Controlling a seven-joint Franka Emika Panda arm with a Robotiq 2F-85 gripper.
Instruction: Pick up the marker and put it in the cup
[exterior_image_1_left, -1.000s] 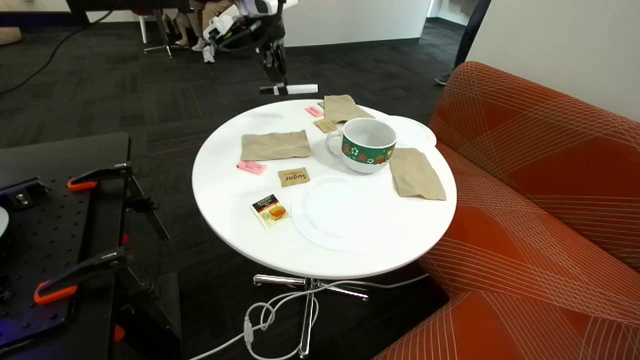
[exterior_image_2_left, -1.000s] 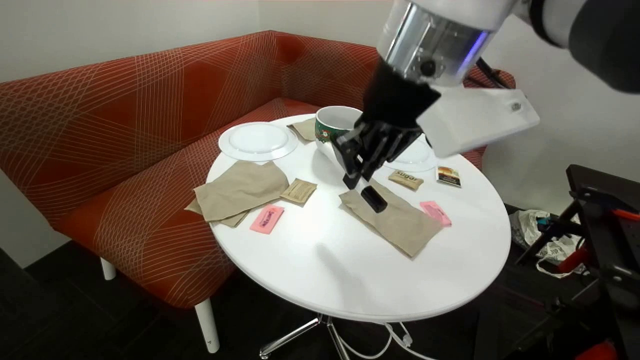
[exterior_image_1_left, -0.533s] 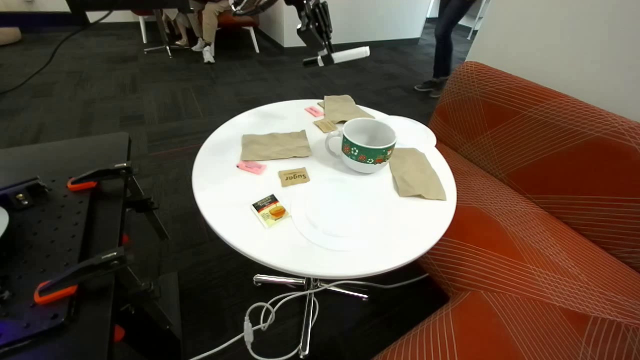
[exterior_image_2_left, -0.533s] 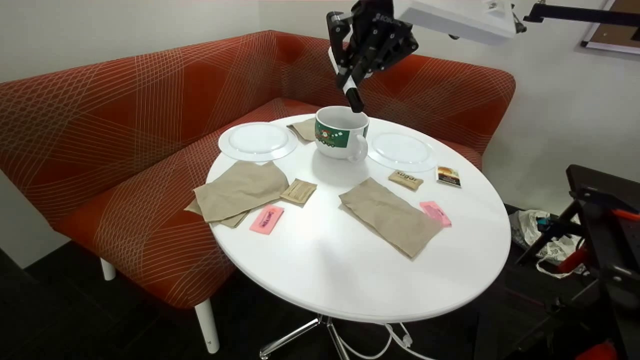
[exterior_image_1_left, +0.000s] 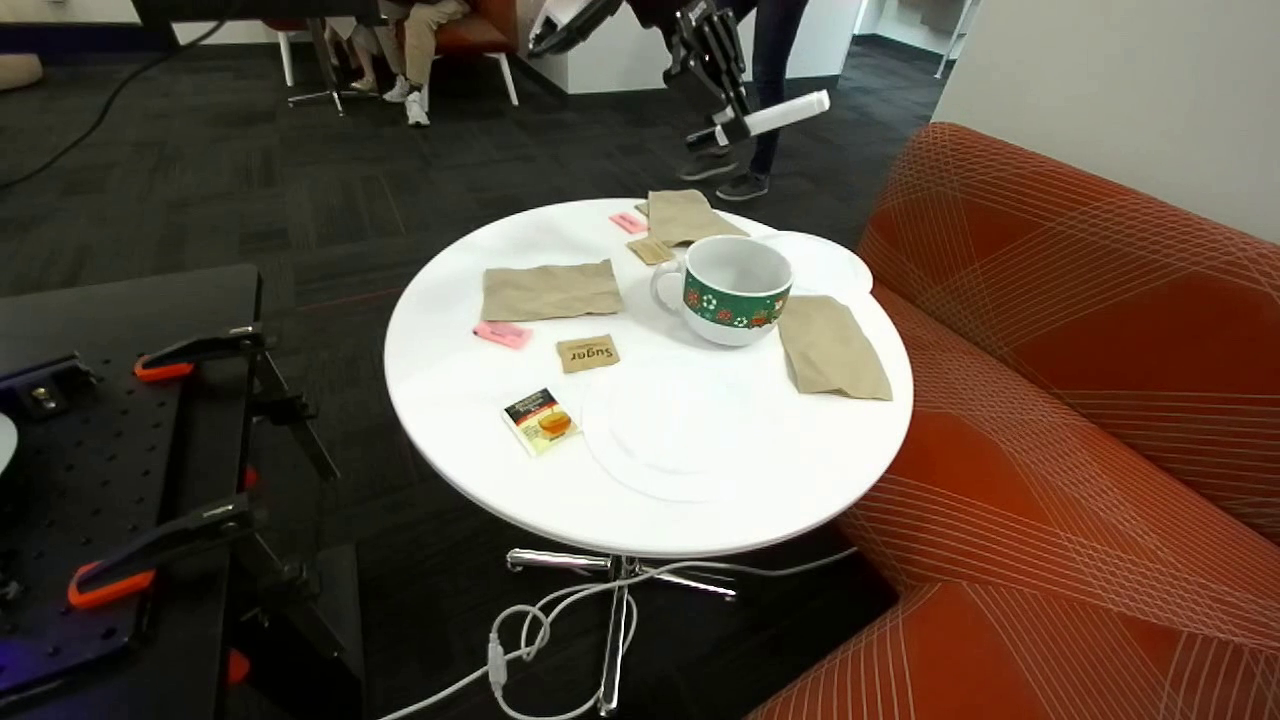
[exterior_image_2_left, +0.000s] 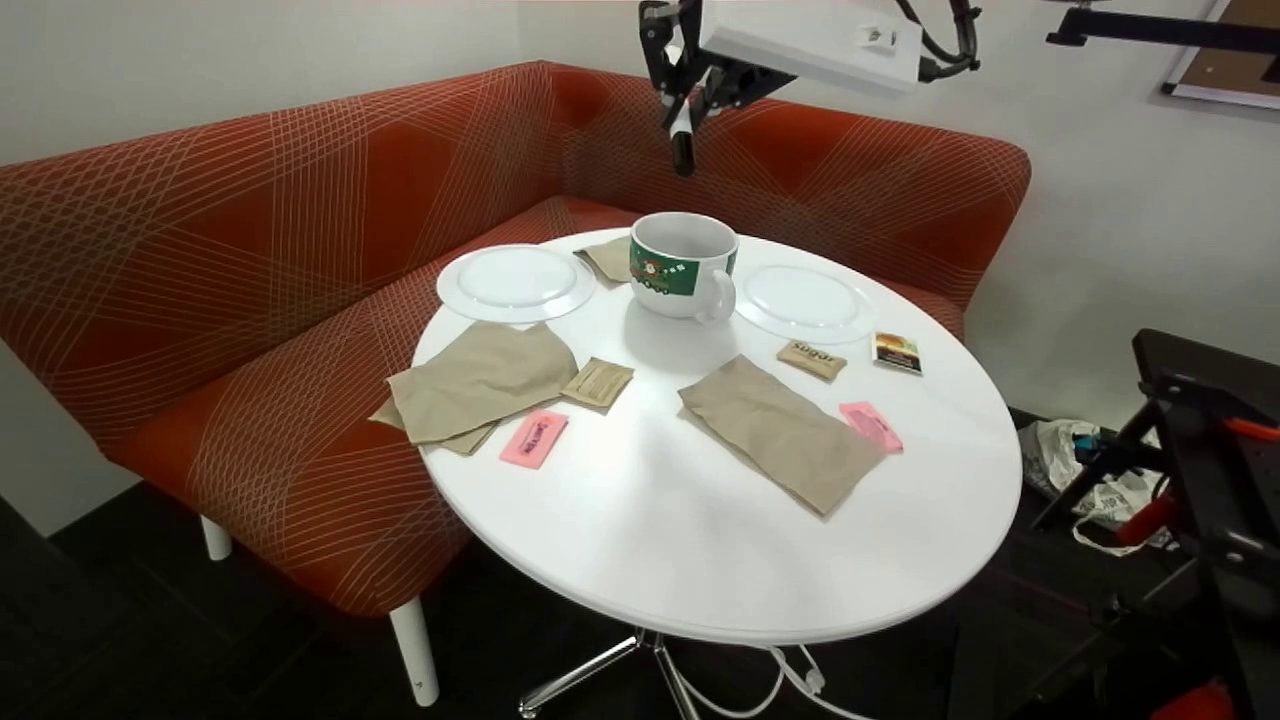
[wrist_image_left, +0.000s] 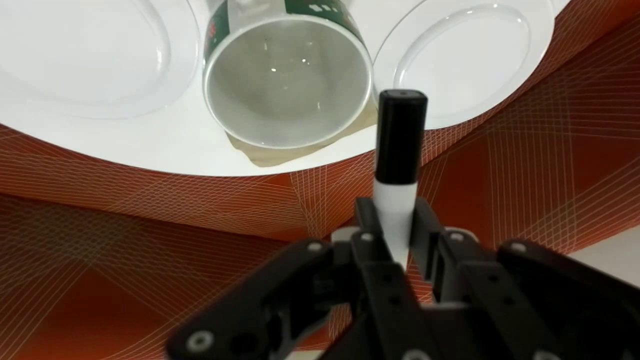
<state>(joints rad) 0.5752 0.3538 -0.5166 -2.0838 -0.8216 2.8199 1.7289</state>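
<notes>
Black-capped marker (wrist_image_left: 401, 137) pinched in the end effector (wrist_image_left: 396, 217), aloft, right of the cup (wrist_image_left: 288, 82) in wrist view; carrying step, likely; next: centre over cup, lower, release

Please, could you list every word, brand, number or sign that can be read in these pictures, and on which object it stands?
"Sugar": on a tan packet.
Too small or blurred to read: print on one pink packet, the other pink packet, the black-and-yellow packet, the second tan packet.
No text can be made out on the marker or cup.
</notes>
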